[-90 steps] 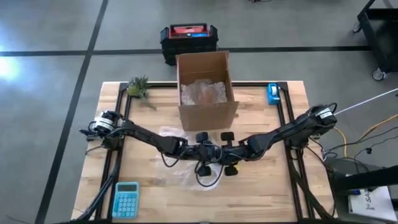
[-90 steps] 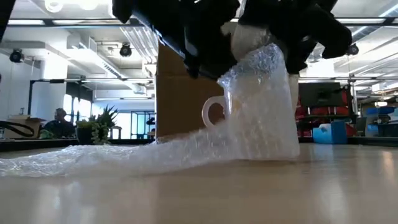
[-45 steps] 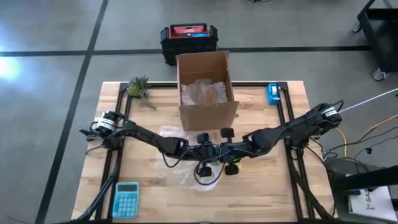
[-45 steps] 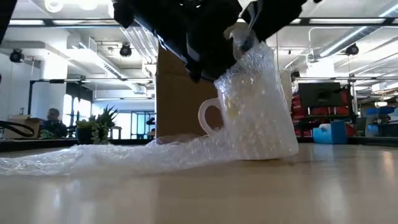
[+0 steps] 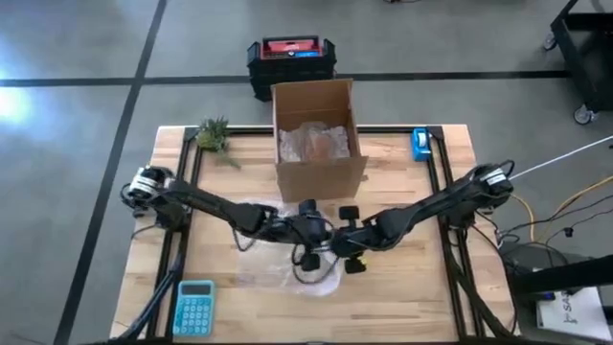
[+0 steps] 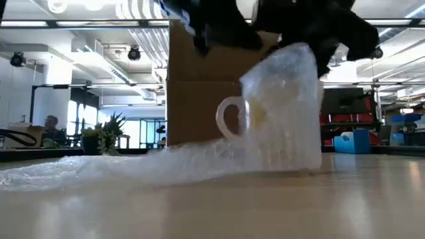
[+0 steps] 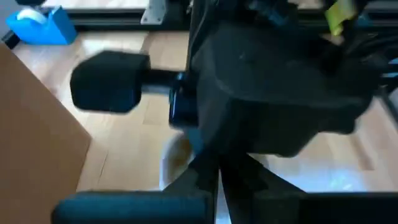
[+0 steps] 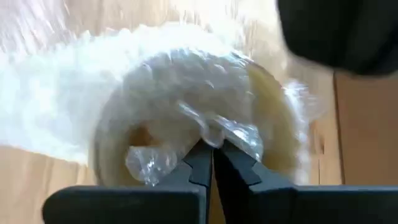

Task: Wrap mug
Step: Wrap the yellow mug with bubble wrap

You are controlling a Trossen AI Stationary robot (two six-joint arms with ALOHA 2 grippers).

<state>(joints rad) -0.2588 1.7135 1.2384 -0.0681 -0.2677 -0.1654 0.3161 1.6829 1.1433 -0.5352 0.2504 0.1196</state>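
Observation:
A white mug (image 6: 265, 126) stands upright on the table, its handle (image 6: 231, 119) toward the table's left. Bubble wrap (image 6: 99, 166) lies spread over the table to the left, climbs the mug's right side and covers its top (image 8: 186, 81). My right gripper (image 8: 212, 146) hangs right over the mug's mouth, shut on the wrap. My left gripper (image 7: 217, 177) is shut just left of it, above the mug, with the right arm's gripper filling its view. In the high view both grippers meet at the table's middle (image 5: 321, 240). My right gripper pinches a bunched bit of bubble wrap (image 8: 214, 132) between its two fingertips, over the mug's open top. The fingers come from above, pointing down. The wrap is drawn up over the mug's right side, while the mug's base stays on the table. I cannot tell whether my left gripper touches the wrap or the mug.
An open cardboard box (image 5: 316, 134) with wrap inside stands just behind the mug. A blue tape dispenser (image 5: 420, 144) sits at the far right, a small plant (image 5: 213, 134) at the far left, a blue calculator (image 5: 194, 307) at the near left.
The mug tipped toward the table's left half a second ago and now stands upright again. My right gripper swung left over the mug, then back right, drawing the wrap higher over the top. My left gripper has risen above the mug.

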